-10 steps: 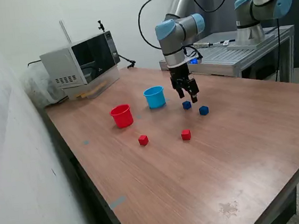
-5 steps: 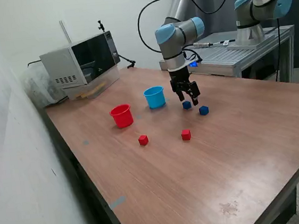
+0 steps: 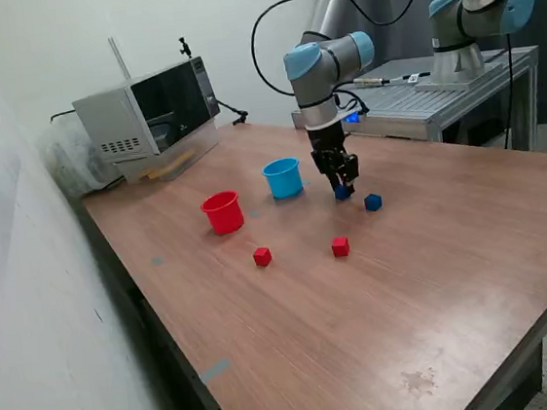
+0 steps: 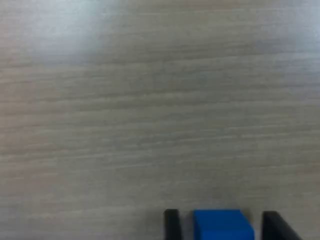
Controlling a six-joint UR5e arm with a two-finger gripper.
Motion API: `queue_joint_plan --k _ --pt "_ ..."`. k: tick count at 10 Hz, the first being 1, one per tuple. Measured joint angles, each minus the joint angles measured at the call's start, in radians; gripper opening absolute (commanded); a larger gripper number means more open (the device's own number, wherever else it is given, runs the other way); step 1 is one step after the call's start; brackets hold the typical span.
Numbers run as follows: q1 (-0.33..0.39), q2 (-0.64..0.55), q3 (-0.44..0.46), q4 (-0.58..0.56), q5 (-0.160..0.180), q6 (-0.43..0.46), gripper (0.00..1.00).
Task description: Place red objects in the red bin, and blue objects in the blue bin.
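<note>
Exterior view: pincer (image 3: pixel 342 188) straddled one blue cube (image 3: pixel 342 193), closing; all four cubes sat on tabletop (image 3: pixel 438 276), none binned yet.

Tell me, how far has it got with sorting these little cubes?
Nothing is sorted yet. Both red cubes and the other blue cube lie on the table, outside the red bin and blue bin. The tool straddles a blue cube; everything remains.

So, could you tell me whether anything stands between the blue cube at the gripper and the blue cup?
Nothing visible does. The blue cube sits between the gripper fingers, and only bare table lies between it and the blue cup.
</note>
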Motion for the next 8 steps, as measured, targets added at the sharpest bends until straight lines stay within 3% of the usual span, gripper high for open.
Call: queue_joint_plan --k 3,8 --pt "0.001 -0.052 -0.001 -0.001 -0.031 -0.008 0.0" --pt "-0.049 -0.239 -0.035 0.119 -0.036 -0.056 0.0"
